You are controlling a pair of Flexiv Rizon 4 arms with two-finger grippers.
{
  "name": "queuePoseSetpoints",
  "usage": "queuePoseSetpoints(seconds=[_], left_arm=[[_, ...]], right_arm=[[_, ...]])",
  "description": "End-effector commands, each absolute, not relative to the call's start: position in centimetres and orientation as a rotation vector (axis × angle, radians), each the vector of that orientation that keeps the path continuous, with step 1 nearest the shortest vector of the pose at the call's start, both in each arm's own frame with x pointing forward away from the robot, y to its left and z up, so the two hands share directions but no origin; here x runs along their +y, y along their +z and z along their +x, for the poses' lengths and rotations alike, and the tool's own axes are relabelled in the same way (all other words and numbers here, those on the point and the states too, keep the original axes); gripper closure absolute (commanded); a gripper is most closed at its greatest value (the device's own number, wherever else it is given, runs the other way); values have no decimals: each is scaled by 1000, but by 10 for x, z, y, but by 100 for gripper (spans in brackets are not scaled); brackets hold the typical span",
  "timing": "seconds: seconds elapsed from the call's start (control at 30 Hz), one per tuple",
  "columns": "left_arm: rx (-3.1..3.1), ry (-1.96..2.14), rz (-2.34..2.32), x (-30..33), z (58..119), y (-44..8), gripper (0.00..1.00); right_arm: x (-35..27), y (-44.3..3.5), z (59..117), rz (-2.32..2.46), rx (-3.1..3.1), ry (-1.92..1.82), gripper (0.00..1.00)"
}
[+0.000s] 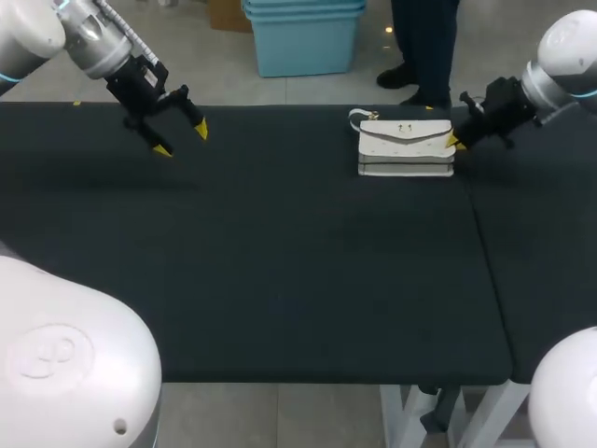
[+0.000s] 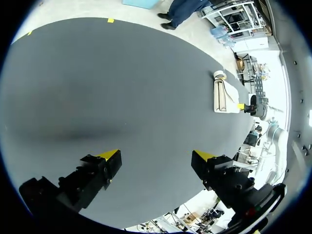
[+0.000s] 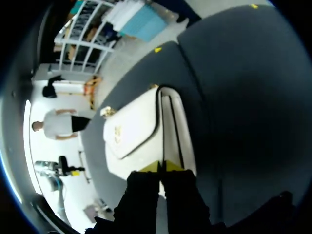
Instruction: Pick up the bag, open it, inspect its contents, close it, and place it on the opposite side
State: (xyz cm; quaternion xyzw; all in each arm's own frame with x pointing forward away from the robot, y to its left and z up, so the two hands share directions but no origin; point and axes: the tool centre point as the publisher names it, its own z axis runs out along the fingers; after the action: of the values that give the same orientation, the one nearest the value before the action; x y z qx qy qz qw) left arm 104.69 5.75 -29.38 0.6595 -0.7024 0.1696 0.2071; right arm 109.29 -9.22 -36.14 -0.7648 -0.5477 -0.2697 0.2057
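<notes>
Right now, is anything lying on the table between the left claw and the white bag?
No. In the head view only bare dark table stretches from the left claw to the bag; the left wrist view agrees.

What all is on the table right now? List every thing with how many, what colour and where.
bag: one, white with a gold clasp, lying flat on the table's far right part.
table: one, black top, with a seam down its right part.
tape marks: at least two, yellow, small, by the table's far edge.
left gripper: one, black with yellow tips, open, above the table's far left part, well apart from the bag.
right gripper: one, black with yellow tips, tips together at the bag's right end; they pinch the edge of it.
</notes>
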Motion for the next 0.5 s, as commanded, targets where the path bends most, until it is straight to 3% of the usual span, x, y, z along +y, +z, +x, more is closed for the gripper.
queuePoseSetpoints(seconds=[0.03,0.3,0.5], left_arm=[[-1949,423,1826,58,1058,-292,0],[-1947,382,1864,61,1061,-292,0],[-1960,352,1884,64,1065,-289,0]], right_arm=[[-129,-363,1107,-2095,-1485,-768,100],[-189,-362,1121,-2136,-1437,-765,100],[-189,-362,1121,-2136,-1437,-765,100]])
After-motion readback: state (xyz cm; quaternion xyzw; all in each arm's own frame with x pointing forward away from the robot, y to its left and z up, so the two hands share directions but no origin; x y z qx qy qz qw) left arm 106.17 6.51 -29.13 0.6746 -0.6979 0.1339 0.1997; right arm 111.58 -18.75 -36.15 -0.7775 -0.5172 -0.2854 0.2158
